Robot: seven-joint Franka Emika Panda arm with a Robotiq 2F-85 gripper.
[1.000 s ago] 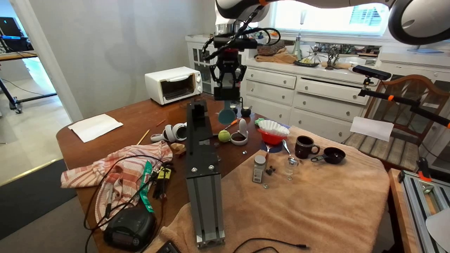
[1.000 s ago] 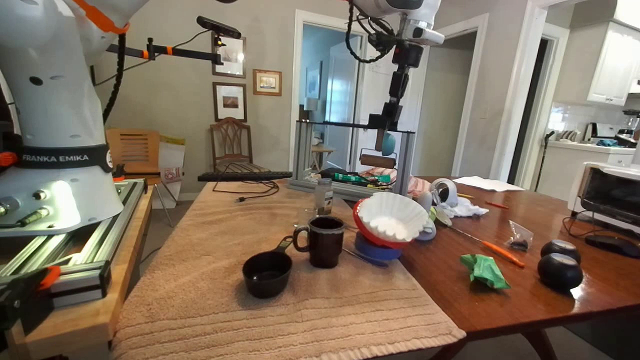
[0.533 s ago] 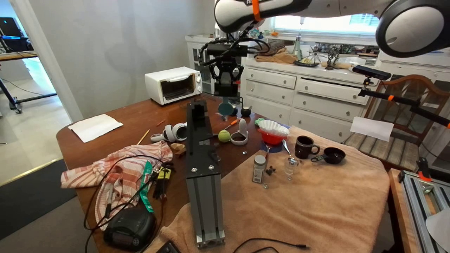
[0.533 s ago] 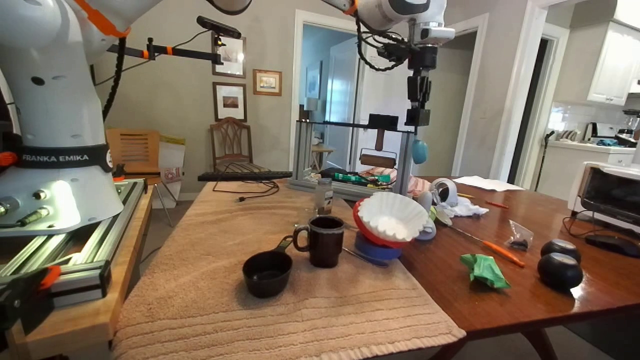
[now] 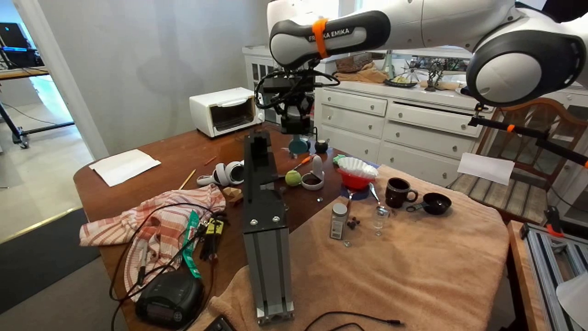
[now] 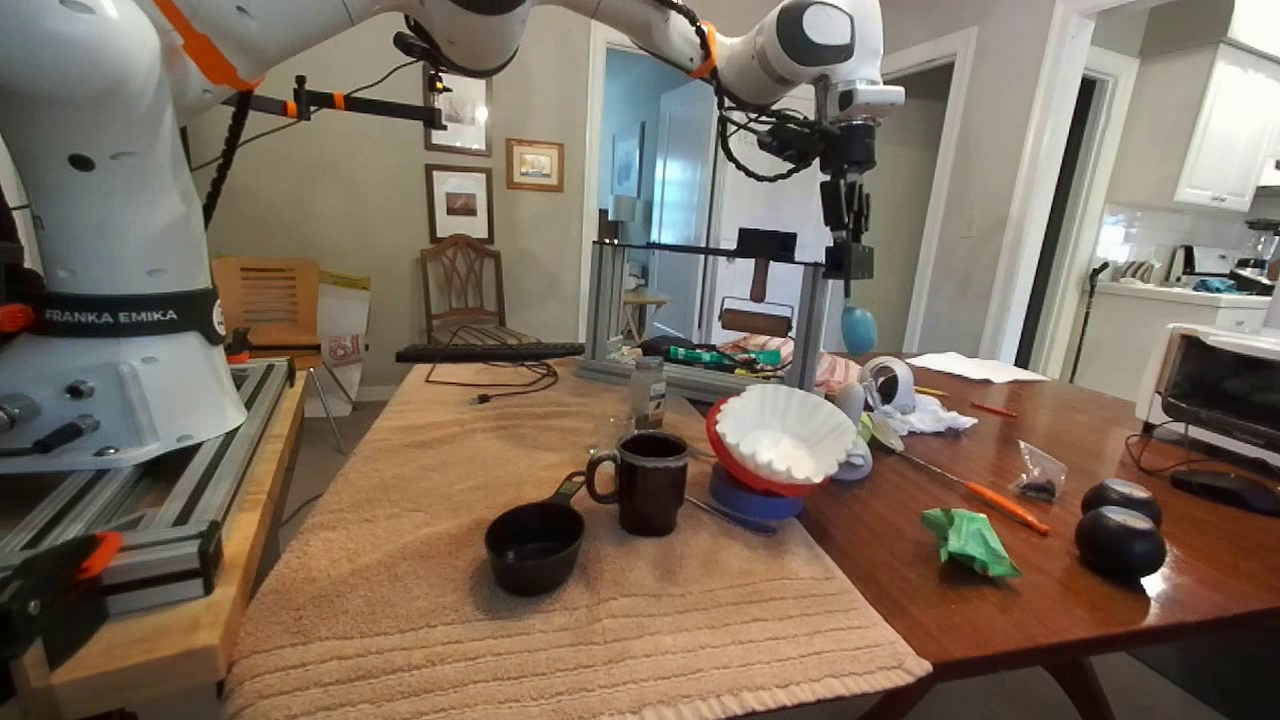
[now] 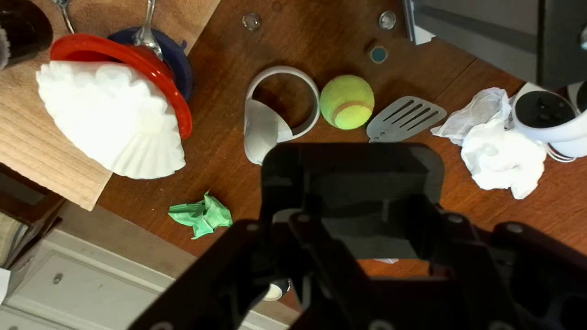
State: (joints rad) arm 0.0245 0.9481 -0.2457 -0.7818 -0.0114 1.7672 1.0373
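In both exterior views, the end effector (image 5: pixel 296 118) is clenched on the black block (image 6: pixel 850 262) at the top of a blue tool (image 6: pixel 858 329), whose rounded head hangs straight down over the tabletop (image 6: pixel 1000 615), clear of it. Just beside them stands a metal rack (image 5: pixel 264 197) with a flat black top; from it hangs a roller (image 6: pixel 757 321) with a brown handle. In the wrist view the block hides part of what lies beneath, and around it show a tennis ball (image 7: pixel 347 101) next to a white controller (image 7: pixel 260 130), a slotted spatula (image 7: pixel 406 120), a crumpled tissue (image 7: pixel 500 156) and a scrap of green paper (image 7: pixel 204 215). A red bowl (image 5: pixel 354 182) tilts at the edge of a tan towel (image 5: pixel 404 266), a fluted white filter (image 5: pixel 357 168) inside it. On the towel a dark mug (image 5: pixel 398 193) stands near a black scoop (image 5: pixel 437 204). A white toaster oven (image 5: pixel 225 111) stands farther back, well apart from the towel.
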